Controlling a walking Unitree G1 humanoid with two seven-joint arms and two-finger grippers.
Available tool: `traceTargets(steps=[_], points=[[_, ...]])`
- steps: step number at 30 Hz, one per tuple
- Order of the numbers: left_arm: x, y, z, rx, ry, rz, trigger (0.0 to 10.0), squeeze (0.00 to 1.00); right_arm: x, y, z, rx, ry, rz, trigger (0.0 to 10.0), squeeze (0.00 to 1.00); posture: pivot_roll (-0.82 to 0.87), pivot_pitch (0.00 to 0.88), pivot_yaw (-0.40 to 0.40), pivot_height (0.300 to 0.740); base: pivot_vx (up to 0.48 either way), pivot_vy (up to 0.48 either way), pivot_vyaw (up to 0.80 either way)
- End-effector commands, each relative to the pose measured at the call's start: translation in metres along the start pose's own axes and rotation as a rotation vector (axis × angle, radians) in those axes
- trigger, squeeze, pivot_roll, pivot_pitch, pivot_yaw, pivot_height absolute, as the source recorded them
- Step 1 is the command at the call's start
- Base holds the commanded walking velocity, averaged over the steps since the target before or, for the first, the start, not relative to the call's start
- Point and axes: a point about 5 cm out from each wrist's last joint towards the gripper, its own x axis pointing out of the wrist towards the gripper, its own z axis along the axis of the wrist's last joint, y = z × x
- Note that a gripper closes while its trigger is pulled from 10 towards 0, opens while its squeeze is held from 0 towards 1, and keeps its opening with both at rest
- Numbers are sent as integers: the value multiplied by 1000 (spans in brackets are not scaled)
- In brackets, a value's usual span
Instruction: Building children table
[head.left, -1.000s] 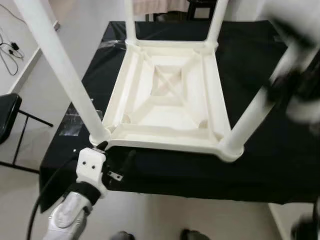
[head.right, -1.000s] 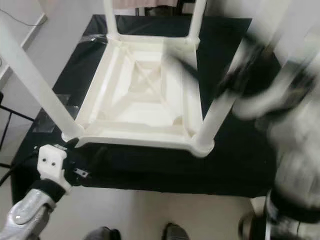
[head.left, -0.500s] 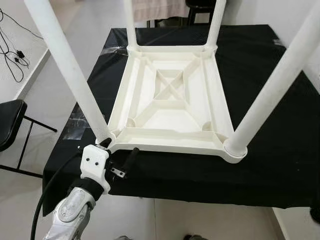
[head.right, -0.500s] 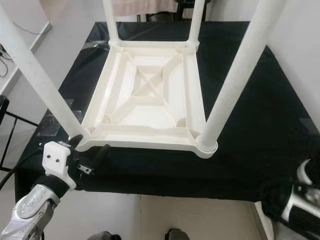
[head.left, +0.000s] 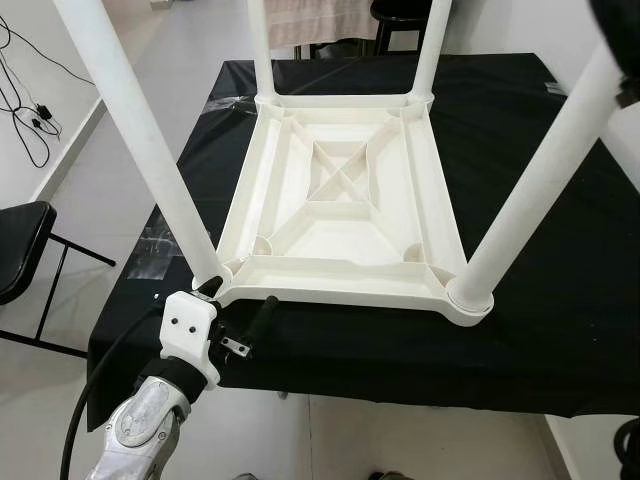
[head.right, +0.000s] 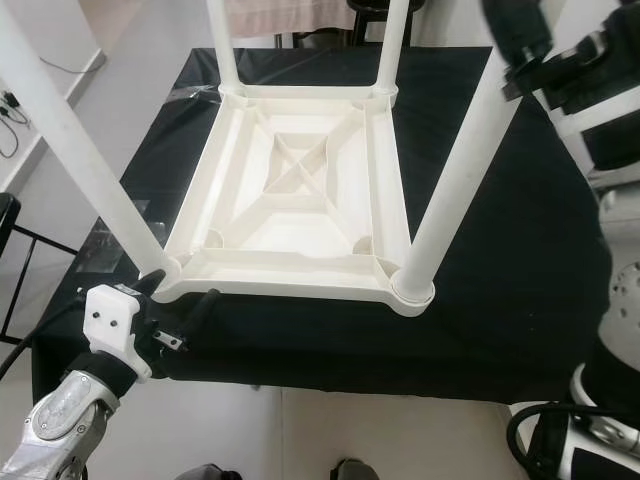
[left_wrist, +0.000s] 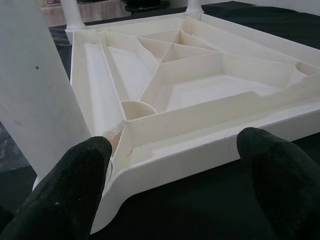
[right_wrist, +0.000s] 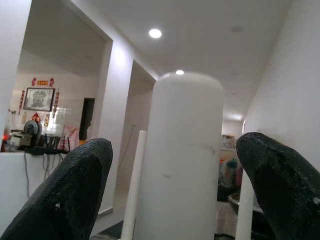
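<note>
Plastic, white and ribbed: the upturned children's table (head.left: 345, 215) lies top-down on the black work table (head.left: 560, 300), four legs up (hollow mouldings, so probably light, stiff and rather slick). From the left eye, the left gripper (head.left: 238, 318) sits at about 7 o'clock of the tabletop, fingers spread, holding nothing, just beside the near-left leg (head.left: 140, 140). The black table's front edge runs close under that corner, with bare floor beyond.

From the right eye, the right gripper (head.right: 515, 45) stands at 1 o'clock, up by the top of the near-right leg (head.right: 455, 175).

Left wrist: fingertips (left_wrist: 75, 185) flank the rim beside the corner socket; the rim there looks the firmest hold.

Right wrist: fingers (right_wrist: 75, 185) open wide around the leg's rounded end (right_wrist: 182, 160), not touching. A grip lower down would likely slip less.
</note>
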Motion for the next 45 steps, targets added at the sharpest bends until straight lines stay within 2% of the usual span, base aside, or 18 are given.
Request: traceTargets(steps=[1, 8, 10, 13, 18, 19, 20, 21, 22, 29, 33, 38, 43, 45], points=[[-3, 2, -2, 6, 0, 24, 10000, 0, 0, 4, -8, 15, 48, -2, 10000, 0, -23, 138, -6, 740, 0, 0, 0], [-3, 8, 0, 16, -23, 76, 10000, 0, -2, 1, -20, 41, 114, -54, 10000, 0, -27, 143, -16, 740, 0, 0, 0], [-4, 10, 1, 17, -30, 90, 10000, 0, -4, 6, -27, 82, 152, -57, 10000, 0, -30, 147, -18, 740, 0, 0, 0], [-5, 10, 1, 20, -32, 94, 10000, 0, -7, 12, -32, 95, 180, -47, 10000, 0, -32, 152, -17, 740, 0, 0, 0], [-7, 11, 2, 23, -35, 113, 10000, 0, -9, 13, -34, 116, 188, -59, 10000, 0, -35, 157, -15, 740, 0, 0, 0], [-8, 11, 1, 26, -36, 121, 10000, 0, -9, 13, -34, 124, 187, -60, 3529, 0, -35, 158, -20, 740, 0, 0, 0], [-8, 11, 1, 26, -36, 121, 10000, 0, -9, 13, -34, 124, 187, -60, 3529, 0, -35, 158, -20, 740, 0, 0, 0], [-9, 12, 1, 28, -37, 126, 10000, 0, -9, 13, -34, 128, 186, -61, 314, 0, -35, 158, -20, 740, 0, 0, 0], [-10, 12, 1, 32, -39, 129, 10000, 0, -8, 13, -35, 127, 189, -62, 0, 0, -37, 158, -22, 740, 0, 0, 0], [-16, 17, 5, 63, -66, 194, 10000, 0, -9, 12, -37, 135, 203, -65, 0, 0, -30, 159, -27, 740, 0, 0, 0], [-22, 32, 12, 170, -86, 318, 10000, 0, -9, 13, -41, 153, 217, -57, 0, 0, -24, 164, -34, 740, 0, 0, 0], [-25, 40, 13, 185, -94, 379, 10000, 0, -9, 13, -41, 158, 219, -49, 0, 0, -26, 166, -39, 740, 0, 0, 0], [-20, 46, 6, 167, -86, 384, 10000, 0, -8, 14, -39, 168, 210, -33, 0, 0, -28, 168, -40, 740, 0, 0, 0], [-11, 49, 1, 175, -87, 363, 10000, 0, -7, 16, -38, 185, 197, -22, 0, 0, -34, 166, -44, 740, 0, 0, 0]])
